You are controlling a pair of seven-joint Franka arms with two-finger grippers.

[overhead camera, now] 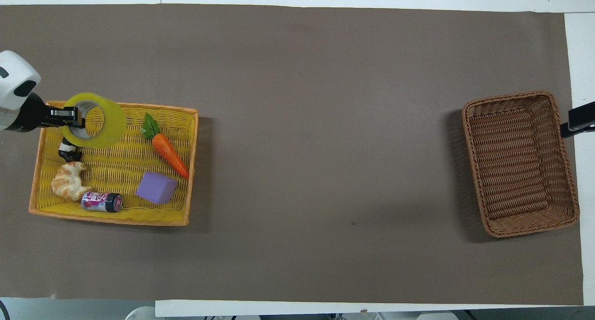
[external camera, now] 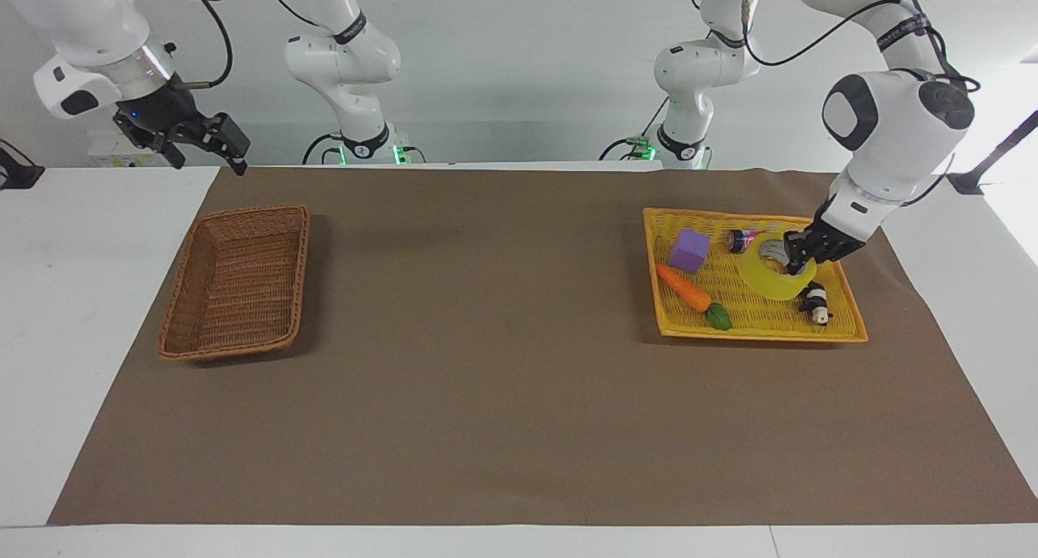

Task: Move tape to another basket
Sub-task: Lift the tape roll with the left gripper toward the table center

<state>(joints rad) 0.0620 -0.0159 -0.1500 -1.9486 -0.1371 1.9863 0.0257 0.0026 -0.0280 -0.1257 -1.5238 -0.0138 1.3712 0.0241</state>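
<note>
The yellow tape (external camera: 776, 277) hangs tilted, pinched by its rim, above the yellow tray (external camera: 843, 331); the brown wicker basket (external camera: 235, 282) sits well apart.

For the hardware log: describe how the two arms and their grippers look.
Both arms are glossy white with rounded segments, dark grey round joint caps and black bands at some joints. Black cables loop along both. The left gripper is black below a white wrist; the right gripper is black on a silver ring, with a small blue light. Green lights glow at both bases.
</note>
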